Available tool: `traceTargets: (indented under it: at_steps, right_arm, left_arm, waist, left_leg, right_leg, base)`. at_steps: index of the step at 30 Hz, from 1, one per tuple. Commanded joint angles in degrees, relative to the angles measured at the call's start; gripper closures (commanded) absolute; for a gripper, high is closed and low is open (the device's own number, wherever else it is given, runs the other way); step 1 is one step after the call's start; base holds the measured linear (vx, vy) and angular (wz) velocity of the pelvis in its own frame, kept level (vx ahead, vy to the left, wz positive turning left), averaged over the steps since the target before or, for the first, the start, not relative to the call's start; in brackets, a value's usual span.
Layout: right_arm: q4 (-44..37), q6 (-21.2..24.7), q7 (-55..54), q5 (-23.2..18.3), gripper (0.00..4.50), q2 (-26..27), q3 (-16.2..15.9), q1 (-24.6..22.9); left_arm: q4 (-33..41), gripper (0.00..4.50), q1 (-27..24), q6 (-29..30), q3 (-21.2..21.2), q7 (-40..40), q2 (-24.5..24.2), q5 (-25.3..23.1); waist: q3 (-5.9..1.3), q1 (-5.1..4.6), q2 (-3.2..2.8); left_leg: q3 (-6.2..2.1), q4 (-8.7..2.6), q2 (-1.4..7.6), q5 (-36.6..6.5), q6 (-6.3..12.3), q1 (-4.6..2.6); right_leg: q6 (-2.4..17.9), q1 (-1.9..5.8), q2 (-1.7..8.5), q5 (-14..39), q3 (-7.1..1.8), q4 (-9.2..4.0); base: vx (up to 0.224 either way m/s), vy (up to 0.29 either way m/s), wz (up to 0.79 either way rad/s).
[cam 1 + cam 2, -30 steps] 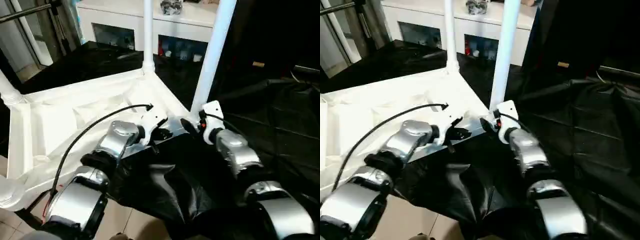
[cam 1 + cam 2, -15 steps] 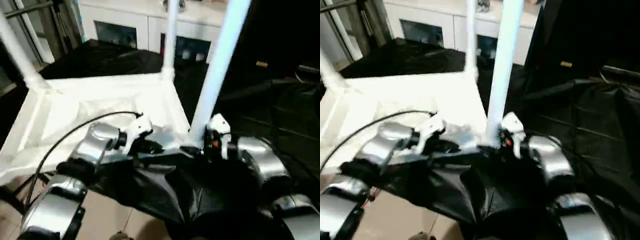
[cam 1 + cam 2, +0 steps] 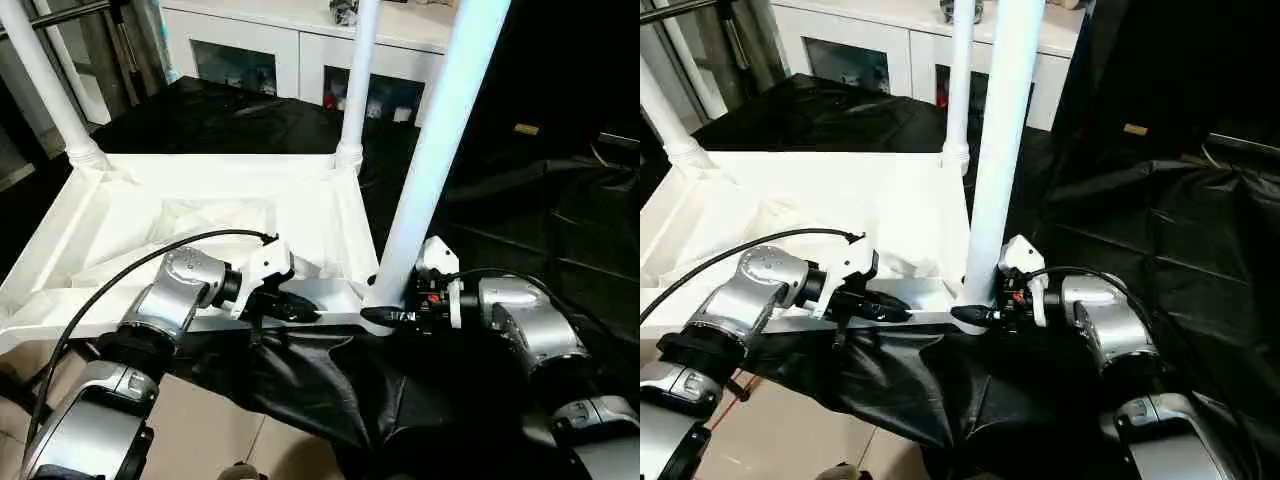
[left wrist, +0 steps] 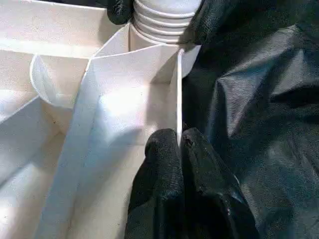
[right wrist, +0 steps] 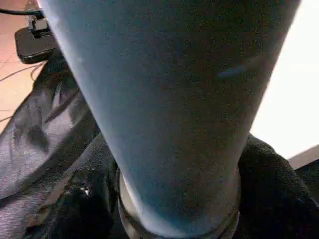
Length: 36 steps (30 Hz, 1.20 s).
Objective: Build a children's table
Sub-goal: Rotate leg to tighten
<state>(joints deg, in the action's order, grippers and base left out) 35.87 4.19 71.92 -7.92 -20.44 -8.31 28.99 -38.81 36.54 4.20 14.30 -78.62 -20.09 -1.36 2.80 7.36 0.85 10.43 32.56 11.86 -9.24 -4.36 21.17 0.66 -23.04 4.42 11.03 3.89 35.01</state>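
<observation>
We see the tabletop (image 3: 200, 215) lying underside up on black sheeting (image 3: 330, 390), with three legs (image 3: 432, 150) standing up from its corner sockets. Our left gripper (image 4: 180, 144) is pinched shut on the thin near rim of the tabletop, just beside the near corner. Our right gripper (image 3: 385, 316) has its fingers (image 5: 75, 209) around the base of the nearest leg, one on either side.

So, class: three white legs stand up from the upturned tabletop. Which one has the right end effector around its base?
The nearest leg, at the tabletop's near right corner; the right end effector straddles its base. The two legs behind stand free.
</observation>
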Motion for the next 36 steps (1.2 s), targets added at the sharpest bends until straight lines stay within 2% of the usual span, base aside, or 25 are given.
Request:
traceTargets:
  at_steps: [1,4,7,9,10,11,12,13,14,17,18,19,22,23,25,28,30,32,36]
  right_arm:
    - [-2.1,2.1,2.6,-0.6,1.73,1.1,-2.1,-1.2]
    - [0.2,2.0,-4.1,0.5,1.74,3.1,-1.0,-0.9]
    - [6.1,1.2,-18.4,4.3,1.74,6.4,0.7,1.3]
    - [9.4,1.1,-27.1,5.2,1.75,8.8,2.1,2.8]
    - [10.8,1.3,-30.5,5.4,1.75,9.8,2.8,3.5]
    - [11.3,1.8,-32.5,5.3,1.75,10.5,3.4,3.8]
    - [12.5,2.5,-36.4,5.0,1.76,12.0,4.4,4.6]
    - [13.3,3.0,-39.0,4.8,1.76,13.1,5.1,5.2]
    - [15.4,3.5,-45.4,5.0,1.76,15.2,6.1,6.5]
    - [17.9,1.6,-50.3,6.2,1.76,17.3,6.0,7.9]
    - [17.9,1.6,-50.3,6.2,1.76,17.3,6.0,7.9]
    - [19.5,0.5,-50.2,6.1,1.2,18.4,6.3,8.7]
    - [20.4,0.3,-49.2,5.9,0.97,18.7,6.6,9.3]
    - [20.5,0.1,-48.6,5.9,0.97,18.5,6.7,9.5]
    - [20.5,-0.3,-48.2,5.8,0.64,18.2,6.8,9.7]
    - [20.2,-2.7,-45.4,5.9,0.55,17.0,6.2,9.9]
    - [19.0,-4.1,-40.7,5.4,0.55,15.6,5.8,9.5]
    - [16.3,-5.8,-33.0,4.9,0.55,13.4,4.5,8.1]
    - [10.7,-6.3,-19.9,2.3,0.55,9.2,2.9,5.2]
  left_arm:
    - [1.5,4.5,0.1,0.9,0.2,1.9,1.4,1.0]
    - [0.3,4.5,0.9,2.2,-0.8,6.6,3.1,0.4]
    - [-2.3,4.5,3.0,3.7,-2.3,14.0,5.8,-0.4]
    - [-4.8,4.5,4.9,4.3,-3.1,19.8,7.8,-1.1]
    - [-5.9,4.5,5.7,4.4,-3.3,21.9,8.6,-1.5]
    - [-6.4,4.5,6.1,4.5,-3.4,22.9,9.0,-1.7]
    - [-7.6,4.5,7.0,5.0,-3.6,25.1,10.1,-1.9]
    - [-8.3,4.5,7.7,5.4,-3.7,26.7,10.8,-2.0]
    - [-9.5,4.5,8.8,5.7,-3.9,30.2,12.6,-2.4]
    - [-10.3,4.5,9.6,5.9,-3.9,32.9,14.7,-2.8]
    - [-10.3,4.5,9.6,5.9,-3.9,32.9,14.7,-2.8]
    - [-10.7,4.5,9.8,5.1,-3.3,32.9,15.6,-3.1]
    - [-10.6,4.5,9.6,4.2,-2.6,31.5,15.8,-3.3]
    - [-10.5,4.5,9.4,3.8,-2.3,30.6,15.6,-3.3]
    - [-10.4,4.5,9.2,3.4,-2.2,29.7,15.3,-3.1]
    - [-9.8,4.5,8.4,2.6,-1.5,26.8,14.0,-2.8]
    - [-8.9,4.5,7.8,2.2,-1.3,24.3,13.0,-2.5]
    - [-7.9,4.5,7.0,1.6,-1.0,21.0,11.5,-2.1]
    - [-5.7,4.5,5.5,0.4,-0.6,14.5,8.7,-0.9]
  waist:
    - [-3.59,0.1,0.57]
    - [-3.49,0.27,0.58]
    - [-3.29,0.07,0.47]
    - [-3.22,-0.34,0.44]
    - [-3.18,-0.73,0.39]
    - [-3.24,-1.04,0.4]
    - [-3.34,-1.07,0.48]
    - [-3.27,-1.11,0.39]
    - [-3.39,-1.1,0.27]
    - [-3.44,-1.13,0.29]
    - [-3.45,-1.1,0.24]
    - [-3.63,-1.04,0.24]
    - [-3.62,-1.06,0.27]
    - [-3.61,-1.05,0.26]
    - [-3.58,-1.07,0.25]
    - [-3.56,-1.11,0.22]
    - [-3.61,-1.15,0.24]
    - [-3.76,-1.06,0.1]
    - [-3.83,-0.7,0.35]
  left_leg:
    - [-0.13,-3.19,1.74,-10.6,3.65,-0.7]
    - [-0.1,-3.21,1.71,-11.1,3.26,-0.72]
    - [-0.31,-3.53,1.62,-13.2,1.25,-0.98]
    - [-0.48,-3.76,1.44,-14.8,-0.16,-1.11]
    - [-0.48,-3.82,1.42,-15.7,-0.85,-1.34]
    - [-0.64,-3.86,1.34,-16.3,-1.17,-1.29]
    - [-0.62,-3.84,1.35,-16.2,-0.97,-1.23]
    - [-0.5,-3.81,1.35,-15.9,-0.75,-1.29]
    - [-0.53,-3.7,1.26,-15.9,-0.52,-1.28]
    - [-0.5,-3.74,1.29,-15.0,-0.55,-1.08]
    - [-0.49,-3.76,1.33,-14.8,-0.52,-1.1]
    - [-0.46,-3.63,1.32,-14.4,-0.25,-1.07]
    - [-0.43,-3.61,1.25,-13.2,0.66,-0.79]
    - [-0.43,-3.61,1.26,-13.1,0.78,-0.8]
    - [-0.4,-3.61,1.29,-13.4,0.94,-0.84]
    - [-0.46,-3.68,1.34,-14.3,0.97,-0.8]
    - [-0.46,-3.66,1.36,-13.8,1.1,-0.8]
    - [-0.4,-3.43,1.39,-12.4,1.99,-0.63]
    - [-0.14,-3.02,1.47,-10.1,4.47,-0.45]
  right_leg:
    - [13.0,2.89,3.85,8.6,-2.46,-3.83]
    - [12.7,2.82,3.88,9.6,-2.5,-3.97]
    - [11.9,2.5,4.14,14.1,-2.54,-4.45]
    - [10.7,2.49,4.1,17.4,-2.54,-4.76]
    - [10.4,2.22,4.1,18.8,-2.59,-5.06]
    - [10.0,2.39,4.1,19.6,-2.57,-5.09]
    - [9.9,2.49,4.14,19.1,-2.58,-5.13]
    - [9.9,2.24,4.0,18.1,-2.71,-5.13]
    - [10.0,2.39,4.04,17.5,-2.68,-5.06]
    - [10.2,2.48,3.95,15.1,-2.66,-4.88]
    - [10.3,2.47,4.01,14.8,-2.67,-4.92]
    - [10.4,2.56,4.01,13.4,-2.68,-4.72]
    - [11.2,2.88,3.8,9.6,-2.63,-4.35]
    - [11.2,2.89,3.81,9.4,-2.62,-4.35]
    - [11.4,2.87,3.88,9.5,-2.63,-4.39]
    - [11.3,2.92,3.98,10.9,-2.63,-4.53]
    - [11.5,2.96,3.91,9.9,-2.63,-4.41]
    - [12.4,3.22,3.87,6.5,-2.6,-4.02]
    - [13.9,3.52,3.64,1.7,-2.39,-3.45]
  base:
    - [0.0,0.0,0.0]
    - [0.0,0.0,0.0]
    - [0.0,0.0,0.0]
    - [0.0,0.0,0.0]
    - [0.0,0.0,0.0]
    - [0.0,0.0,0.0]
    - [0.0,0.0,0.0]
    - [0.0,0.0,0.0]
    - [0.0,0.0,0.0]
    - [0.0,0.0,0.0]
    - [0.0,0.0,0.0]
    - [0.0,0.0,0.0]
    - [0.0,0.0,0.0]
    - [0.0,0.0,0.0]
    - [0.0,0.0,0.0]
    - [0.0,0.0,0.0]
    - [0.0,0.0,0.0]
    - [0.0,0.0,0.0]
    - [0.0,0.0,0.0]
